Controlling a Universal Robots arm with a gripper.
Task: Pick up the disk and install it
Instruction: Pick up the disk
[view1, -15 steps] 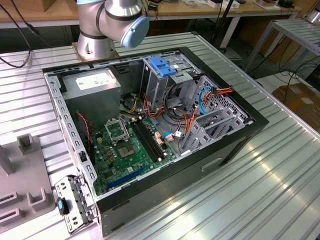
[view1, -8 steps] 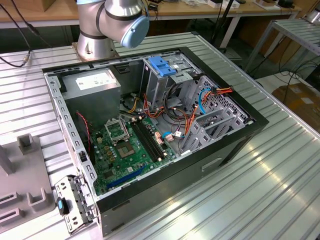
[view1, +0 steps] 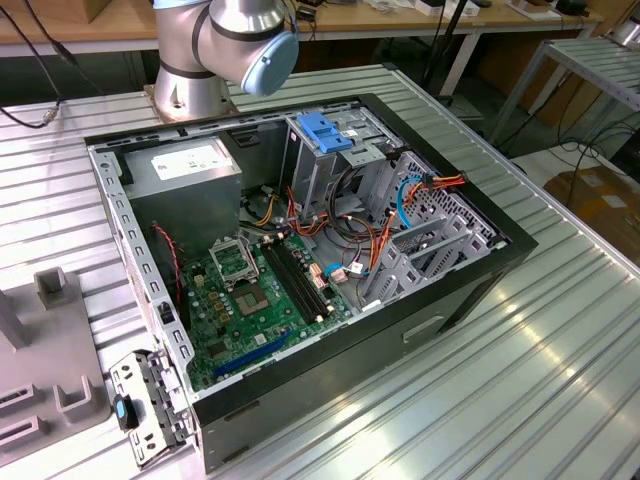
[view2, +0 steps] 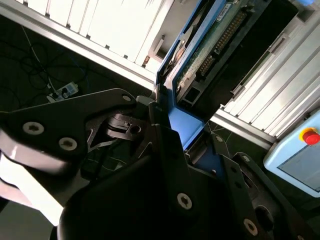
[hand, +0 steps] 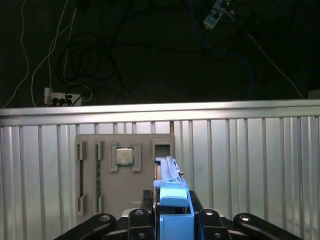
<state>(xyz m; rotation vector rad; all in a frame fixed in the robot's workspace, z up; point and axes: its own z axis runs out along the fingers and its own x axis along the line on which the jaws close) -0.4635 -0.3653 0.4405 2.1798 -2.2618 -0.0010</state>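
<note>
In both wrist views my gripper (view2: 172, 122) (hand: 172, 216) is shut on the bright blue end tab of the disk (view2: 210, 45) (hand: 169, 172). The disk stands on edge, its green circuit-board face and a connector showing in the second wrist view. It reaches out from my fingers over a grey holder block (hand: 125, 170) on the ribbed metal table. I cannot tell whether it still touches the block. In the exterior view the open computer case (view1: 300, 250) lies on the table, with its grey drive cage and blue handle (view1: 325, 130) at the back.
The arm's base (view1: 220, 50) stands behind the case. The grey holder block (view1: 50, 380) is at the exterior view's lower left and carries a processor chip (hand: 124, 156). Cables and a power strip (hand: 60, 100) lie on the dark floor past the table edge. A red stop button (view2: 311, 136) is nearby.
</note>
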